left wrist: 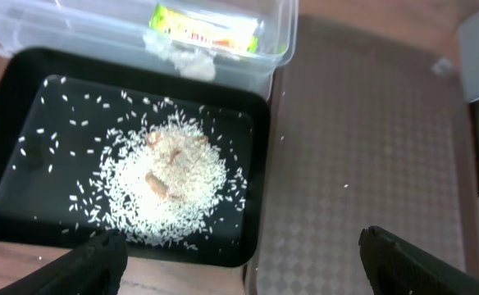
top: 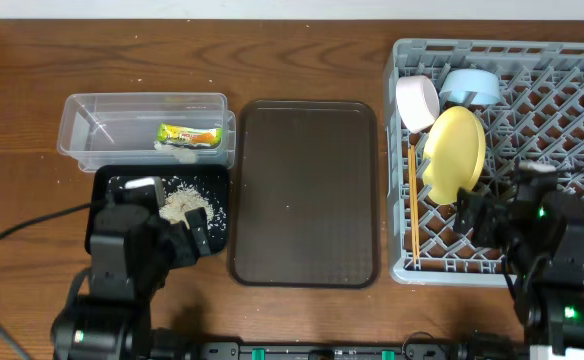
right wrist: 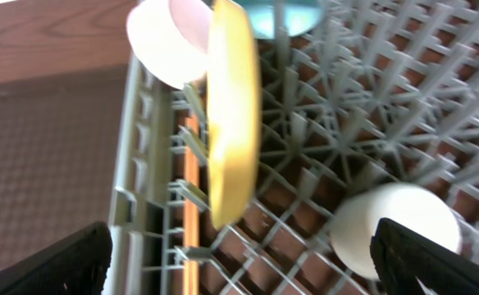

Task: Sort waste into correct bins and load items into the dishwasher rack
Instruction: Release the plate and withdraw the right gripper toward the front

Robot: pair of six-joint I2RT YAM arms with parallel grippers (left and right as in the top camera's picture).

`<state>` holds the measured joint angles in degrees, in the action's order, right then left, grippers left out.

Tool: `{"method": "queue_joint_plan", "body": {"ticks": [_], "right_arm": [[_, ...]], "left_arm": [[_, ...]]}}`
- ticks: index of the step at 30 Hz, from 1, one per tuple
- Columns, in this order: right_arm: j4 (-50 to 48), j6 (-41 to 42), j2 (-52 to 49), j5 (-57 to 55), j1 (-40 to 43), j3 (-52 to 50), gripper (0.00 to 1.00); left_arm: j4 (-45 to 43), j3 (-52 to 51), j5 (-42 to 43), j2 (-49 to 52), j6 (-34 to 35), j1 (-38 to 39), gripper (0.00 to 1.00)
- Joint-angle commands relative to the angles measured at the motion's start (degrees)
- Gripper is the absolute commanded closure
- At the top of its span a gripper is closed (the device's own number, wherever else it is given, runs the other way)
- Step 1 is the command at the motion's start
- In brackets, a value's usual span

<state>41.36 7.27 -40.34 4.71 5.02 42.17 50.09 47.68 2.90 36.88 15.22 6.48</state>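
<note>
Across the top and left of the overhead frame, bare wood of the table (top: 22, 60) shows in a wide band. At centre lies the brown serving tray (top: 305, 190), its flat patterned face showing from rim to rim. A thin strip of wood parts its right rim from the dishwasher rack (top: 502, 45), and its left rim sits just beside the black tray (top: 219, 185).

The left gripper (left wrist: 244, 262) hangs over the lower edge of the black tray with its fingers spread wide and nothing between them. The right gripper (right wrist: 252, 262) hangs over the lower left part of the rack, its fingers also spread wide and holding nothing.

The clear tub (top: 112, 128), at upper left, meets the black tray's upper edge. It holds the snack wrapper (top: 189, 134) near its right end, with a whitish clump just beside the wrapper. The rice (left wrist: 170, 176) is heaped in the middle of the black tray, with loose grains scattered around the heap.

Inside the rack, the yellow plate (top: 454, 150) stands on edge near the left wall. The white bowl (top: 417, 100) and the light blue bowl (top: 472, 87) are tipped on their sides above it. The chopsticks (top: 412, 200) lie along the left wall. A small pale cup (right wrist: 395, 229) shows at the lower right of the right wrist view.
</note>
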Motion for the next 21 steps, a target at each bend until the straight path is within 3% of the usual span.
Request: {"method": "queue_joint_plan", "body": {"ticks": [1, 10, 21], "right_arm": [[1.79, 1.03, 1.51, -1.27, -1.03, -1.09, 0.01], [8.59, 1.05, 1.33, -1.27, -1.03, -1.11, 0.01], [9.53, 0.79, 1.33, -1.53, -1.03, -1.11, 0.01]], "left_arm": [[-0.24, -0.46, 0.13, -2.38, 0.70, 0.09, 0.07], [-0.04, -0.48, 0.13, -2.49, 0.70, 0.09, 0.07], [-0.04, -0.48, 0.13, -2.49, 0.72, 0.09, 0.06]]}}
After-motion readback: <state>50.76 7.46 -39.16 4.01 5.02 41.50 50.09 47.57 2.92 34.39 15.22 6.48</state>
